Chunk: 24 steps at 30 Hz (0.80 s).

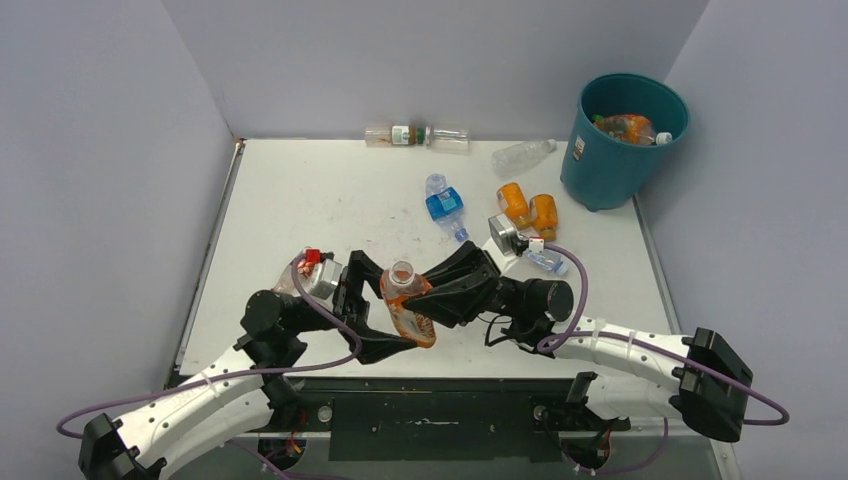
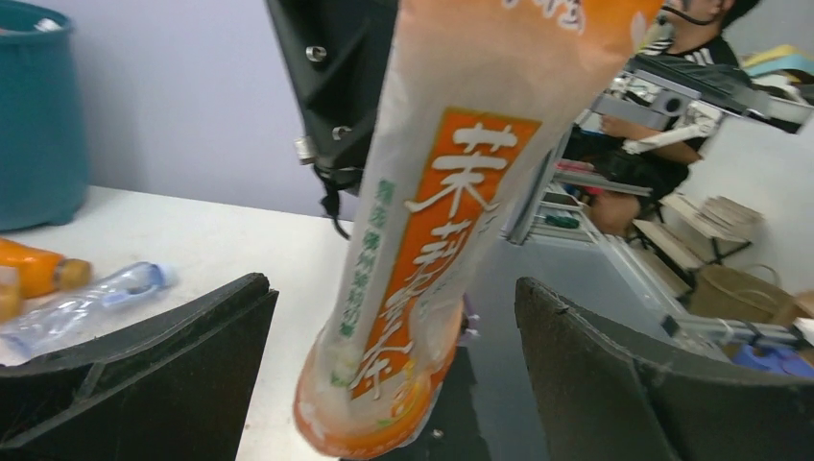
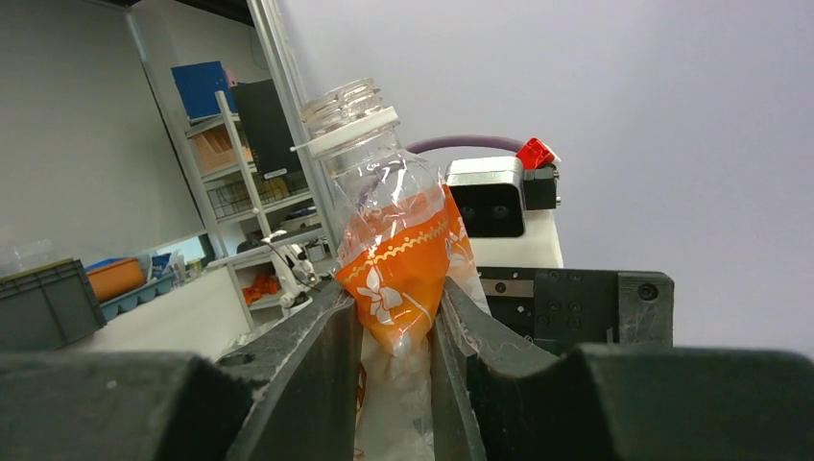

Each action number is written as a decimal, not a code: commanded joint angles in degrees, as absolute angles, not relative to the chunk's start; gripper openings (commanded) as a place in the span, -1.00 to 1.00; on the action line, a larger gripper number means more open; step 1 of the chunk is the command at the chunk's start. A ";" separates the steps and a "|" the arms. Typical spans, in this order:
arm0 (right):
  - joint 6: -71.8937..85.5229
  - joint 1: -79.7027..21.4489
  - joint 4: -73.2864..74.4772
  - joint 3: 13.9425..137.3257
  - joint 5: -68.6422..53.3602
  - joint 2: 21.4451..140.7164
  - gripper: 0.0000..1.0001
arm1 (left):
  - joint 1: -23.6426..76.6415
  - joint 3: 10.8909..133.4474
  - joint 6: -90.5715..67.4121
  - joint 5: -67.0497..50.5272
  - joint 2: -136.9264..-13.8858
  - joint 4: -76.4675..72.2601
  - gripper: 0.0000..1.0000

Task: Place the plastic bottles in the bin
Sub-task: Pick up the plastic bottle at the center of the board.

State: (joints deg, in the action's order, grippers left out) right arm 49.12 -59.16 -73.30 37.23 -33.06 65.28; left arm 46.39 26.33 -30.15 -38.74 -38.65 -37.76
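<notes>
item: orange-labelled bottle (image 1: pixel 408 305), uncapped, aloft over the table's (image 1: pixel 320 190) near edge, well apart from bin (image 1: pixel 610 170) | right pincer (image 3: pixel 395 317): clamped mid-body, wall buckling (light, thin, soft) | left pincer (image 2: pixel 392 288): apart, flanking base | hold: stiffer neck judged safer

plain pale lilac-grey walls (image 1: pixel 100 150) close in the white worktop (image 1: pixel 320 200) on the left, back and right, under even light with soft shadows. the right wrist view looks out on an aluminium post (image 3: pixel 274 96), shelves with a blue box (image 3: pixel 202 88) and an orange tray (image 3: pixel 113 279), and a grey crate (image 3: pixel 43 307). the left wrist view shows a seated person (image 2: pixel 686 48) in a striped top, a low bench (image 2: pixel 696 240) and a brown bag (image 2: pixel 734 288).
</notes>
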 commanded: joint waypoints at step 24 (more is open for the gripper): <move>25.09 -60.65 -14.66 52.44 -18.37 47.84 0.80 | 47.92 32.13 -23.19 -36.51 -39.25 -24.22 -1.00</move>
